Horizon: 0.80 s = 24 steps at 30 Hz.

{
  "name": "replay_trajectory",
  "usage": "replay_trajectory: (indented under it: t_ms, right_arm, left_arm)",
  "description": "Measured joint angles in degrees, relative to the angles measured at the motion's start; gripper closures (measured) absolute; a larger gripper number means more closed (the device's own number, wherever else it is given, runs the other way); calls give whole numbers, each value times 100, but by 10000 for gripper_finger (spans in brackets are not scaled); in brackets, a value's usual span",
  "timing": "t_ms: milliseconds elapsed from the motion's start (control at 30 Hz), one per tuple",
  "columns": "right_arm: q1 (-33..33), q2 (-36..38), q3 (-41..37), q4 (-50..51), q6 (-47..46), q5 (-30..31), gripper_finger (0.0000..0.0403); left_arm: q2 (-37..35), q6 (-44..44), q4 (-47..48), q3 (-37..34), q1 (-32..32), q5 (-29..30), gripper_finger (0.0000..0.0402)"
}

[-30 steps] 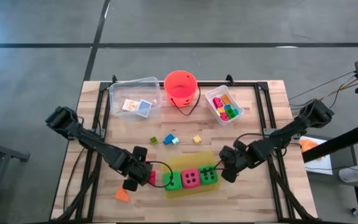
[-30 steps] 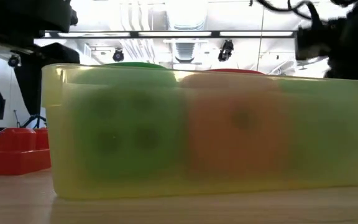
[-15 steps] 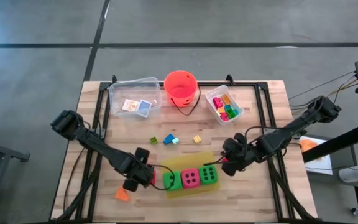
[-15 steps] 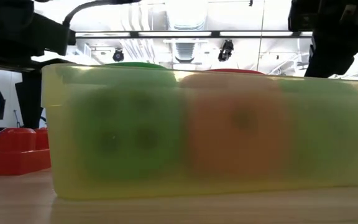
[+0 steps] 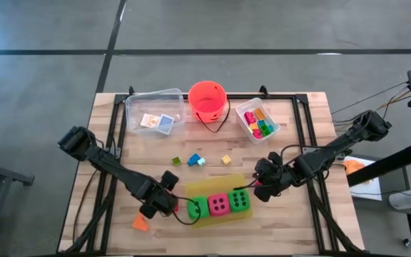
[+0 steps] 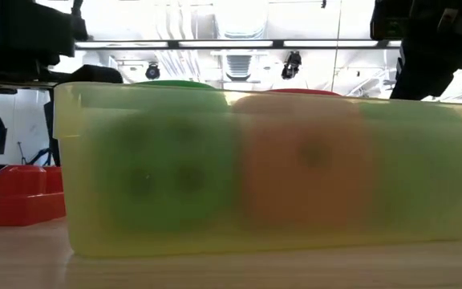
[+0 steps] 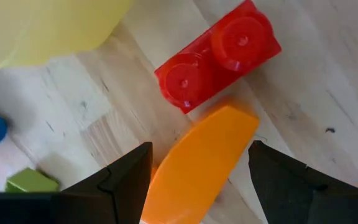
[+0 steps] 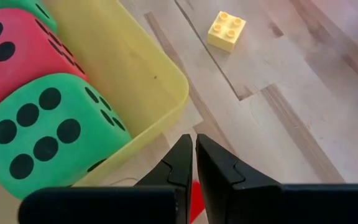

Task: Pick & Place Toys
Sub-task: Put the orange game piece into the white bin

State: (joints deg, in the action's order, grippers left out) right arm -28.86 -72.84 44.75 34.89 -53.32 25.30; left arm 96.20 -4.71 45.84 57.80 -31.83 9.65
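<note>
Two green dice [image 5: 198, 208] [image 5: 239, 200] and a pink die [image 5: 218, 204] sit in the flat yellow tray [image 5: 216, 187]. They also show in the right wrist view, green [image 8: 42, 134] and pink [image 8: 11, 56]. My left gripper [image 7: 197, 180] is open at the tray's left end. Its fingers stand on either side of an orange shape [image 7: 201, 162] lying on the table. I cannot tell whether they touch it. A red brick [image 7: 219, 53] lies just beyond. My right gripper [image 8: 194, 155] is shut by the tray's right end [image 8: 166, 106]. A red sliver [image 8: 194, 198] shows between its fingers, far back.
At the far edge stand a clear box with two cards [image 5: 155, 118], the orange-red bucket [image 5: 207, 100] and a clear box of coloured bricks [image 5: 257, 120]. Small green [image 5: 177, 160], blue [image 5: 195, 159] and yellow [image 5: 226, 159] bricks lie mid-table. The yellow brick also shows in the right wrist view [image 8: 226, 30].
My right gripper has gone up and slightly toward the far edge by the tray's right end, then kept still. My left gripper has come down a little and still leaves part of the red brick showing in the high view. The dice have stayed in place.
</note>
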Motion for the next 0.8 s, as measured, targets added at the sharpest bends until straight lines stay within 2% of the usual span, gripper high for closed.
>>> replay_trajectory:
  t_ms: [200,367,667,800]
  right_arm:
    - [0,0,0,-7,-2,-2,383]
    - [0,0,0,-12,-2,-4,383]
    - [0,0,0,-73,31,-7,383]
    - [0,0,0,-115,140,-2,383]
  left_arm:
    - [61,-459,-93,-2,0,48,147]
    - [403,-833,-118,-7,0,48,147]
    - [693,-840,-127,20,-2,238,148]
    - [682,-837,-107,15,-2,241,181]
